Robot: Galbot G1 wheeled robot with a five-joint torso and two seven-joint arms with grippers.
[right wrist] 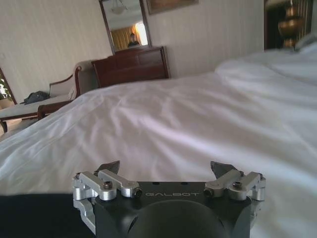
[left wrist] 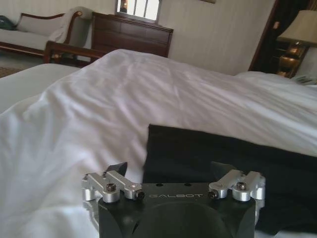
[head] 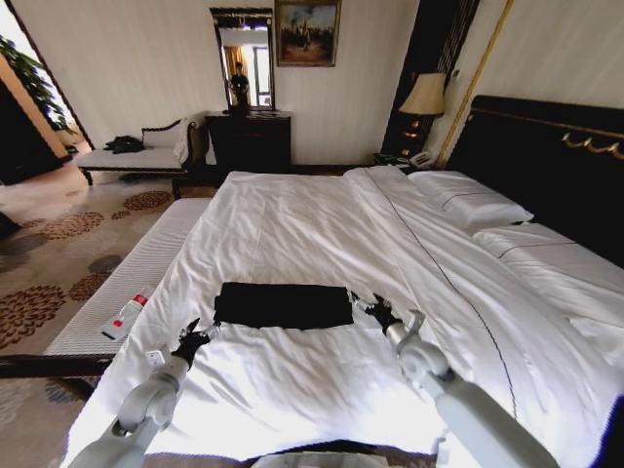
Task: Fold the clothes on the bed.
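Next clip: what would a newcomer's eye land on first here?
First, the black T-shirt, already a flat dark rectangle against the white duvet near the foot of the bed. Next, the two grippers flanking it: the left gripper just off its left end and the right gripper at its right end, both with fingers open and holding nothing.

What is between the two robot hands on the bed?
The folded black T-shirt lies between the left gripper and right gripper, seen from the head.
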